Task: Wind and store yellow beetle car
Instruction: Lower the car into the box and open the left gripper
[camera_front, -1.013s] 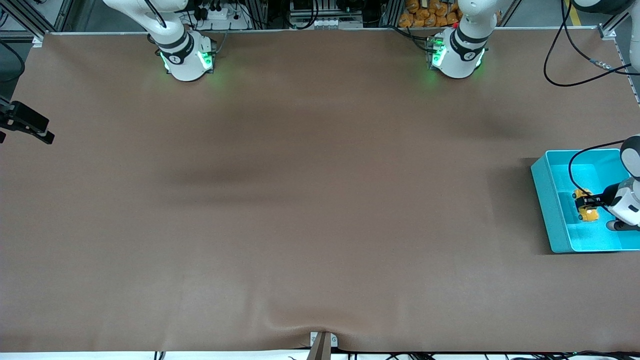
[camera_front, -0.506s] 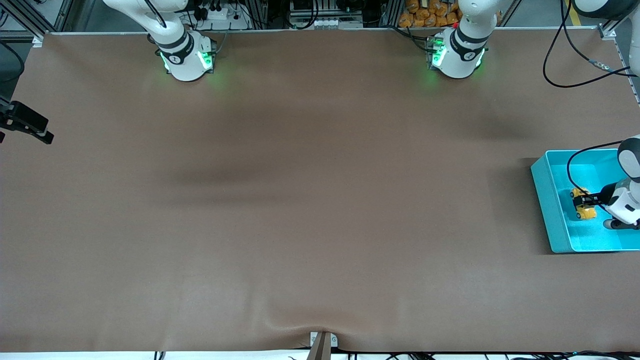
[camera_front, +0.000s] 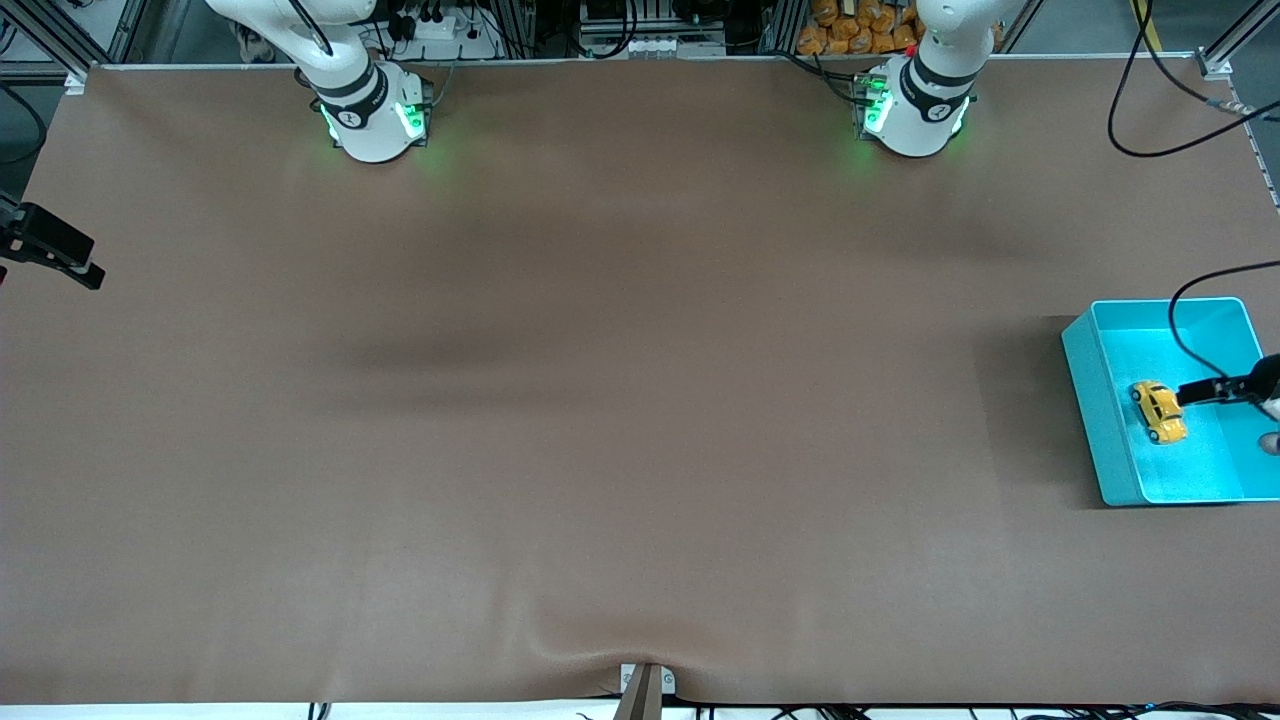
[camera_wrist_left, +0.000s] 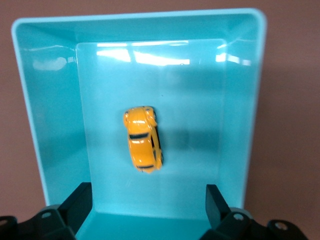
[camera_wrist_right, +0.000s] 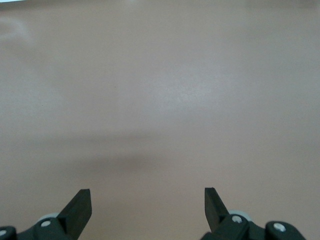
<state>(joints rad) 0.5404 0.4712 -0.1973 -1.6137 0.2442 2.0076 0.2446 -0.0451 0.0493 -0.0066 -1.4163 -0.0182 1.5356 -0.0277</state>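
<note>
The yellow beetle car (camera_front: 1158, 410) stands on its wheels on the floor of the teal bin (camera_front: 1085, 400), free of any grip. In the left wrist view the car (camera_wrist_left: 143, 146) sits mid-floor of the bin (camera_wrist_left: 30, 100). My left gripper (camera_front: 1192, 393) is open and empty, up over the bin beside the car, toward the left arm's end of the table; its jaws (camera_wrist_left: 148, 189) stand wide apart, clear of the car. My right gripper (camera_wrist_right: 147, 192) is open and empty over bare brown table and waits.
The bin stands at the left arm's end of the table, close to the table's edge. A black cable (camera_front: 1180, 320) hangs over the bin. My right gripper's black fingers jut in at the right arm's end.
My left gripper has let go of the yellow car and drawn back toward the left arm's end of the table. The car now rests in the bin. The right arm has not moved.
</note>
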